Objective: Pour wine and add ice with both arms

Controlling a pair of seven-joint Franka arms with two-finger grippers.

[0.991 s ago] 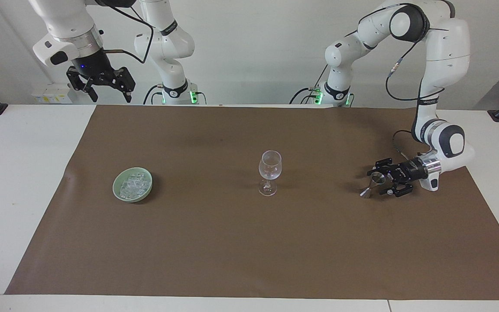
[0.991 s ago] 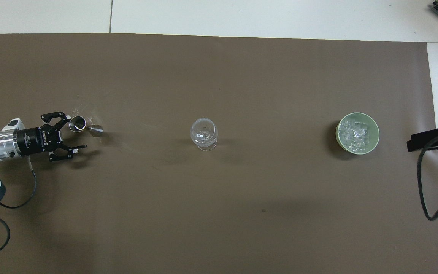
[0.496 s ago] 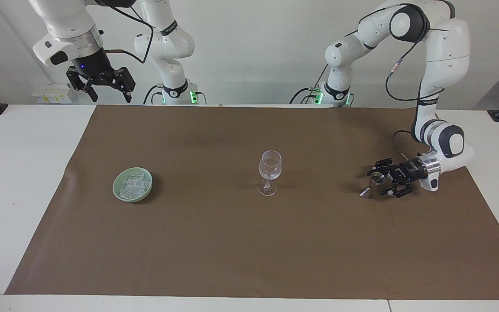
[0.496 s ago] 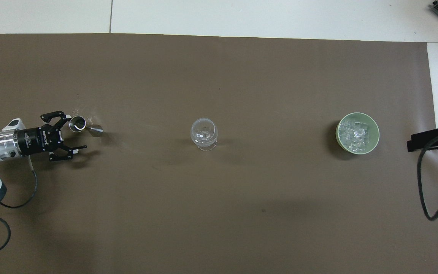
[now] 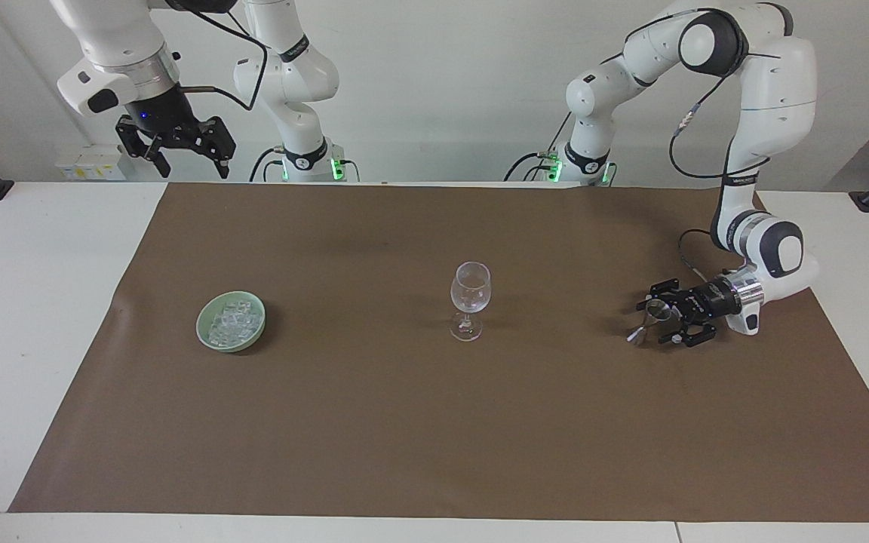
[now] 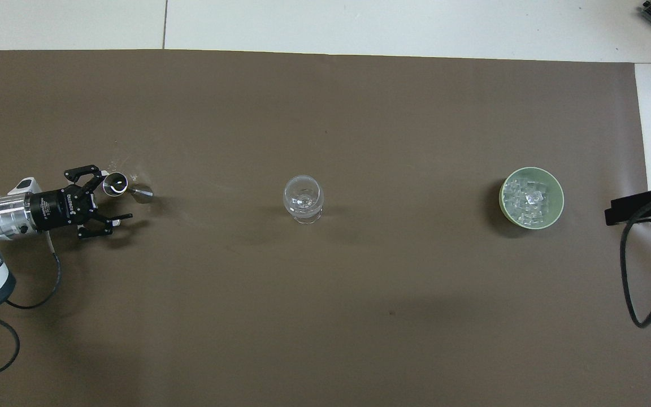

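at the left arm's end of the table, on the brown paper sheet (image 5: 434, 422), the left gripper (image 5: 661, 320) lies low and horizontal around a small silver metal jigger with two cones (image 5: 649, 319). its black fingers stand wide on both sides of the jigger and do not yet press it; the overhead view shows one finger just beside the upper cup and the other well apart. it cannot be told if the jigger stands upright or leans on a finger.

the step in hand seems to be the grasp of the jigger for pouring. to do it well, the arm should center the narrow waist between the fingers, close slowly so the light metal does not slide or tip, and then lift it level toward the clear stemmed wine glass (image 5: 470, 299), which stands upright in the middle of the sheet. the glass looks empty, so the task is probably at its beginning.

the ice (image 6: 528, 199), a heap of small clear cubes, lies in a pale green round bowl (image 5: 208, 338) toward the right arm's end of the table. the right gripper (image 5: 175, 154) waits high in the air above that end's edge, with open fingers and nothing in them.

the sheet covers most of the white table (image 5: 35, 302) and lies flat. a plain pale wall (image 5: 434, 75) stands at the robots' end.
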